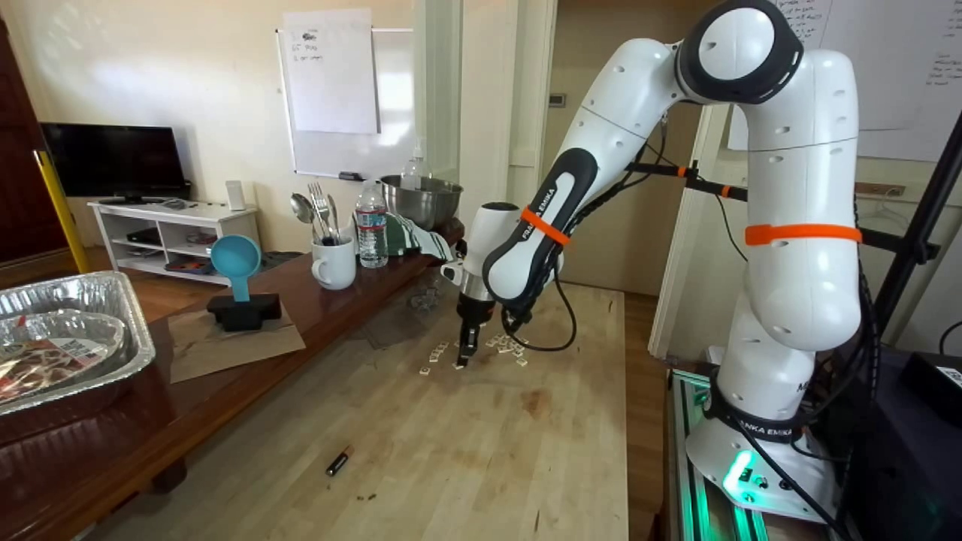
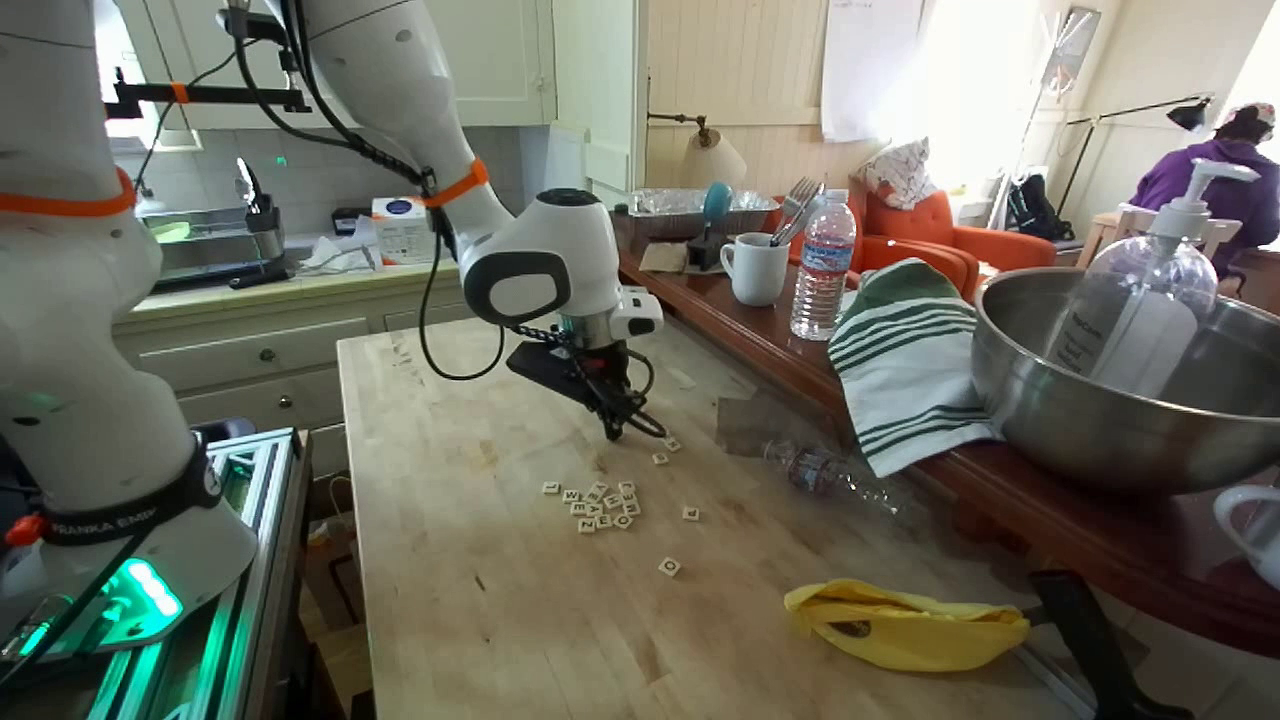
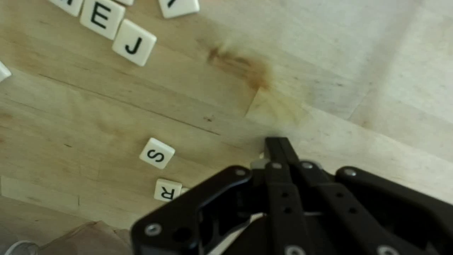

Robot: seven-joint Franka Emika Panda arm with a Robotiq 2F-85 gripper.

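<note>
Gripper (image 3: 277, 141): down low at the wooden tabletop (image 2: 500, 640), narrow as it goes, the two fingertips pressed together and no tile to be seen between them!
Pale sliver (image 3: 262, 155): peeping out right beside the gripper in the wrist view; perhaps another tile, but a black finger covers most of it, so touching or apart, I can't call it.
S tile (image 3: 157, 153): out in plain sight, face up, directly left of the gripper in the wrist view, near it, with bare wood between. Almost square, so no long axis to speak of; its edges sit at a slant to the fingers.
R tile (image 3: 168, 190): left of the gripper too, a touch lower than the S, face up, a scrap of another tile showing at its right edge.
J tile (image 3: 134, 42): up and away to the left of the gripper, well apart, with the E tile (image 3: 102, 18) just beside it.
Tile cluster (image 2: 595, 509): the main huddle, on the camera's side of the gripper in an exterior view.
Clear plastic bottle (image 2: 810, 468): lying on its side, right of the gripper in that same view.
</note>
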